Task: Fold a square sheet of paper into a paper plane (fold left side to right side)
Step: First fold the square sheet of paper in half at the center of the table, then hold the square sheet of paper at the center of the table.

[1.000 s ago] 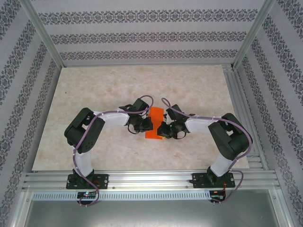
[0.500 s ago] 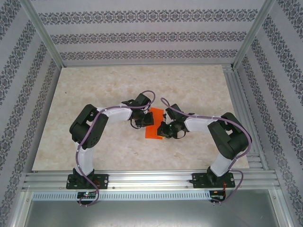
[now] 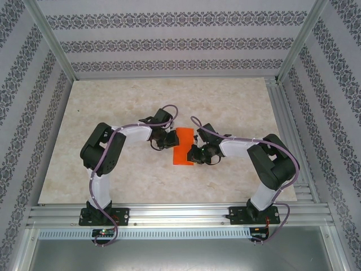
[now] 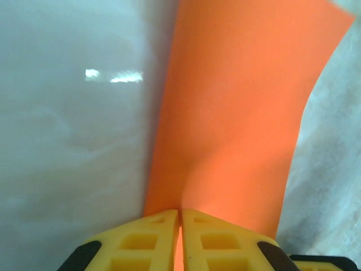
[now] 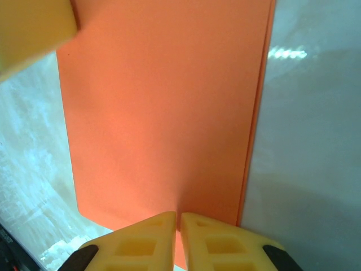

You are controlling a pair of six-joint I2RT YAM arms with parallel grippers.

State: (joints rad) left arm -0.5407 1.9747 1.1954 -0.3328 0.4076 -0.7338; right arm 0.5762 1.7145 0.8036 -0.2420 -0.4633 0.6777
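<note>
The orange sheet of paper [image 3: 183, 148] lies mid-table as a narrow folded rectangle. My left gripper [image 3: 168, 141] is at its upper left edge. In the left wrist view, that gripper [image 4: 180, 213] is shut on the paper [image 4: 237, 113], which curves away from the yellow fingers [image 4: 141, 237]. My right gripper [image 3: 193, 154] is at the lower right edge. In the right wrist view, it [image 5: 178, 215] is shut on the paper [image 5: 163, 113], whose two layers show along the right edge. A left fingertip [image 5: 34, 28] shows at that view's top left.
The marble-patterned table [image 3: 113, 113] spreads around the paper. Aluminium rails [image 3: 169, 214] run along the near edge and right side, and patterned walls [image 3: 169, 45] close in the back and sides.
The left gripper has drawn back to the left and slightly away from me, and the paper has shifted a little left with it. The right gripper has hardly moved.
</note>
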